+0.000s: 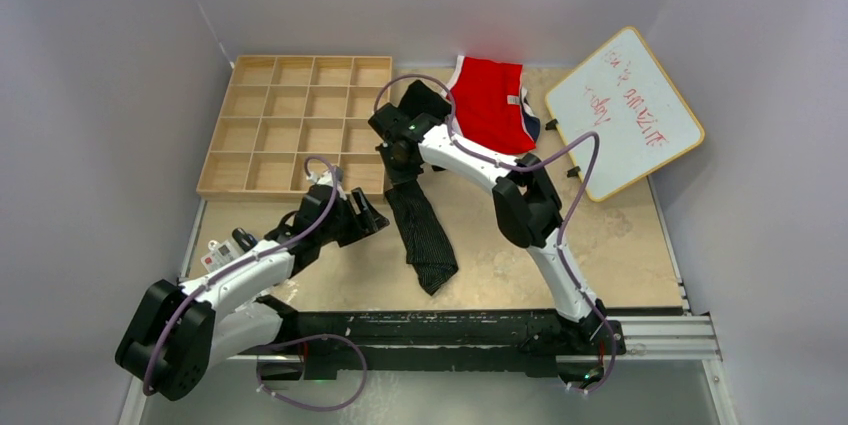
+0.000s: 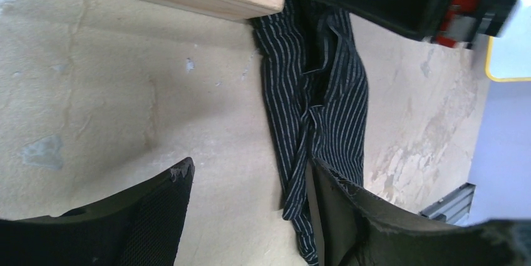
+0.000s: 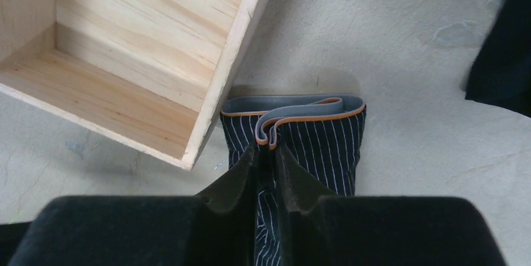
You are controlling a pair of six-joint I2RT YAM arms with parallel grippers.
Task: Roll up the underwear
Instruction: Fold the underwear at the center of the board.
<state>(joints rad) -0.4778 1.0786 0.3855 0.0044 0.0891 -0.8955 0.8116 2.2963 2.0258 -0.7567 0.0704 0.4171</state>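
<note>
The underwear (image 1: 422,230) is black with fine white stripes and lies folded into a long narrow strip running from the tray's near right corner toward the table's front. Its grey, orange-edged waistband (image 3: 294,108) is at the far end. My right gripper (image 1: 401,159) is shut on a fold of that waistband, and striped cloth shows between its fingers (image 3: 267,151). My left gripper (image 2: 249,175) stands open low over the table at the strip's left side. Its right finger (image 2: 338,209) hangs over the cloth's edge (image 2: 319,91), and bare table lies between the fingers.
The wooden grid tray (image 1: 290,125) stands at the back left, its corner (image 3: 206,134) right beside the waistband. Red briefs (image 1: 490,100) lie at the back centre. A whiteboard (image 1: 622,110) leans at the back right. A small card (image 1: 222,251) lies by the left arm.
</note>
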